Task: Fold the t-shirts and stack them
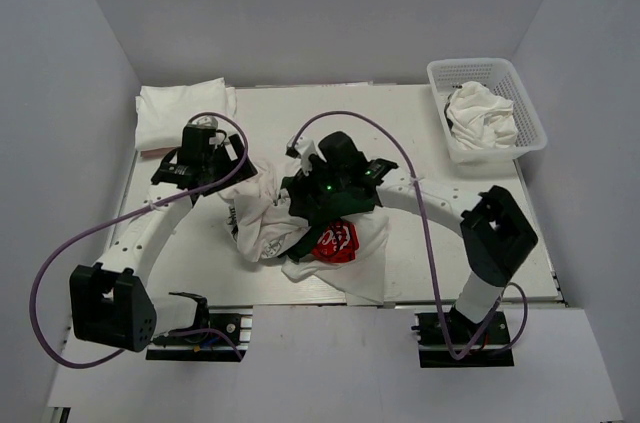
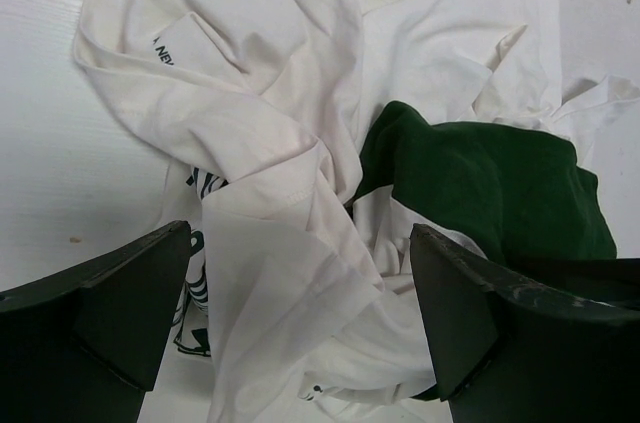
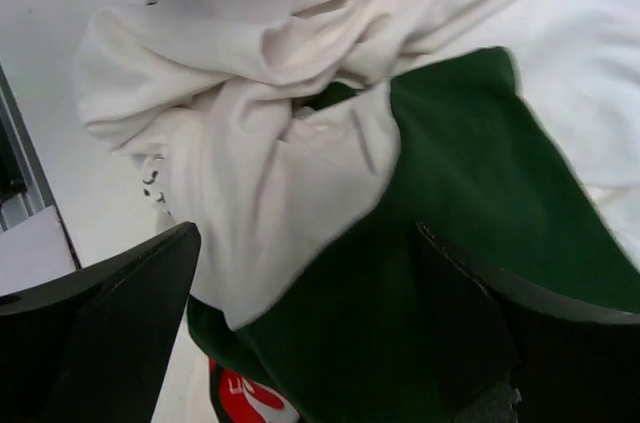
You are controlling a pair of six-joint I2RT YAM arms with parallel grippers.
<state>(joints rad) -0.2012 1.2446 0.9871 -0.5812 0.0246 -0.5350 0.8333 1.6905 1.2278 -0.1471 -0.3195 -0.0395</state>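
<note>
Both the left hand and right hand hung over the t-shirts, spread wide, gripping nothing, maybe brushing cloth. White ones lay crumpled around the green shirt.

Your left pincer and right pincer both have jaws spread wide. Left arm and right arm angle inward over mid-tabletop, wrists pitched down, pincers near each other.
</note>
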